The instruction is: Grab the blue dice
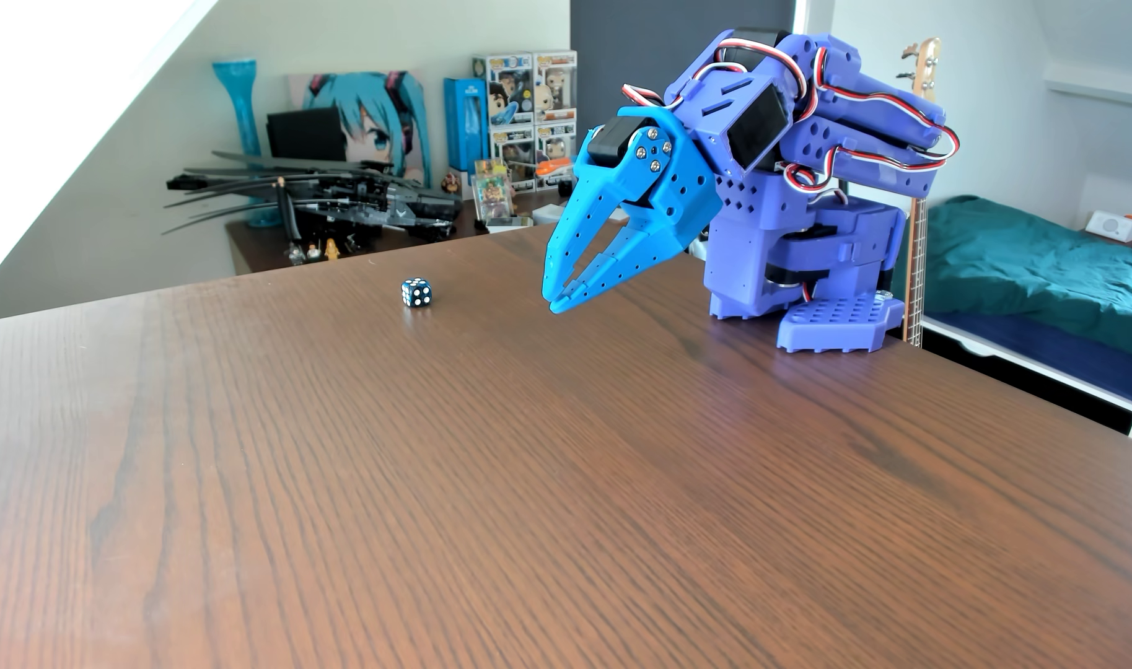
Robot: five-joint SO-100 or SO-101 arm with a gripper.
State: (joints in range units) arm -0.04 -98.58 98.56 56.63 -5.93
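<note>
No text, label or number is legible anywhere here.

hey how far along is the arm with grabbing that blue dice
Nothing looks done: the blue dice sits alone on the wooden table, untouched. In hand: the gripper hangs low to the dice's right in this view, tips nearly together, holding nothing. Left: open wider, reach over to the dice, close on it and lift.
</note>
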